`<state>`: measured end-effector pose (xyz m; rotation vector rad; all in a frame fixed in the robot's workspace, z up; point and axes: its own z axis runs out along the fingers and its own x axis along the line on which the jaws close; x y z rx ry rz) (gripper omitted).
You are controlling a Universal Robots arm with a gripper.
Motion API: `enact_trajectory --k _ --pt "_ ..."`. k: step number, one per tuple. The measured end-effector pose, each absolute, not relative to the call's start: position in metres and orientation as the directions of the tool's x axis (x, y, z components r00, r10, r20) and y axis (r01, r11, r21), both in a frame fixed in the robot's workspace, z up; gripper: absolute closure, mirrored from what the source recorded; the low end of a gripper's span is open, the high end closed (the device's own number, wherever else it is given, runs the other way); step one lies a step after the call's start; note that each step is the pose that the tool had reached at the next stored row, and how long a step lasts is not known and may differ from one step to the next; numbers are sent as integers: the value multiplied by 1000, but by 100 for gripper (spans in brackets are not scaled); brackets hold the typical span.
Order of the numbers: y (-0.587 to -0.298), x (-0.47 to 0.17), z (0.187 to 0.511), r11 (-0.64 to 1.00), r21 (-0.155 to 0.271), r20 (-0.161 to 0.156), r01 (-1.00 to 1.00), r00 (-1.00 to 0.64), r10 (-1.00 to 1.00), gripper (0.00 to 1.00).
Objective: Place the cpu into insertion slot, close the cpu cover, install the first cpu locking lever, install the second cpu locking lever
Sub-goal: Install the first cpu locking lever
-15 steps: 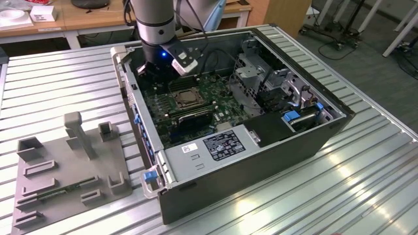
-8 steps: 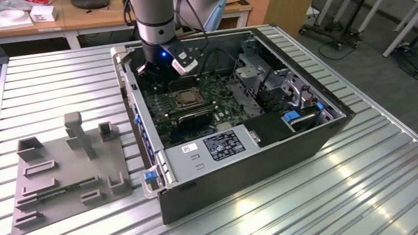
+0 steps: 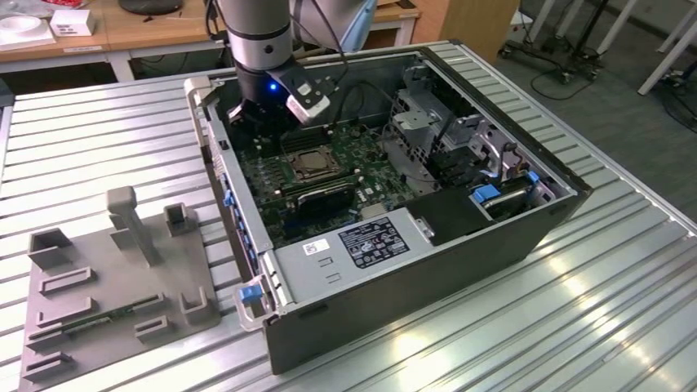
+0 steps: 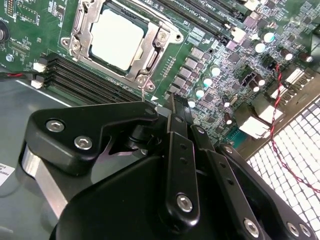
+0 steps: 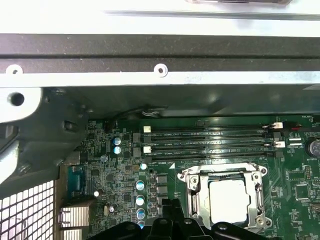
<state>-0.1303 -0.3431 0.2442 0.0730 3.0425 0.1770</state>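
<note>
The cpu (image 4: 117,37) is a pale silvery square lying flat in the socket on the green motherboard, also seen in the first wrist view (image 5: 228,200) and in the exterior view (image 3: 308,163). The cpu cover (image 4: 146,61), a silver frame, lies down around it, its window showing the chip. My gripper (image 4: 177,107) hangs inside the case, above the board just off the socket's corner, near the memory slots. Its black fingers (image 4: 172,130) are pressed together and hold nothing. A thin wire lever (image 4: 144,92) runs close to the fingertips.
The open computer case (image 3: 512,237) lies on a slatted metal table. Its side wall (image 5: 160,55) rises close behind the memory slots (image 5: 210,137). A power supply (image 3: 360,241) and a drive cage (image 3: 419,122) flank the board. A grey fixture plate (image 3: 109,278) sits at the exterior view's left.
</note>
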Motion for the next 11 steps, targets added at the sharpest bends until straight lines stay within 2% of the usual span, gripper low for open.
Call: enact_trajectory --k 11 --pt "-343 -130 244 992 118 -88 42 -995 53 89"
